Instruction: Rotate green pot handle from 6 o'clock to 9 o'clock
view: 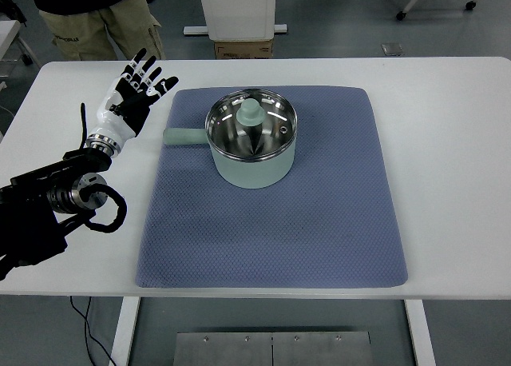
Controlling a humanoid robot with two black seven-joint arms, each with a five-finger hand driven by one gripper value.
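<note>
White counter (pixel 447 166) fills most of the view. Blue-grey mat (pixel 271 222) lies flat on it, centred. Person (pixel 100 18) in khaki trousers stands past the far edge, top left; a box (pixel 243 49) sits on the floor beyond the far edge. Left arm (pixel 56 198) comes in from the left edge, black forearm over the counter's left side. Green pot (pixel 252 141) stands upright on the mat's far-centre part, lid (pixel 251 125) on with a green knob. Left hand (pixel 134 90) is raised off the mat's far-left corner, fingers (pixel 148 66) spread apart, holding nothing, near the pot but not touching. Handle (pixel 184 137) points left, at 9 o'clock, lying over the mat.
</note>
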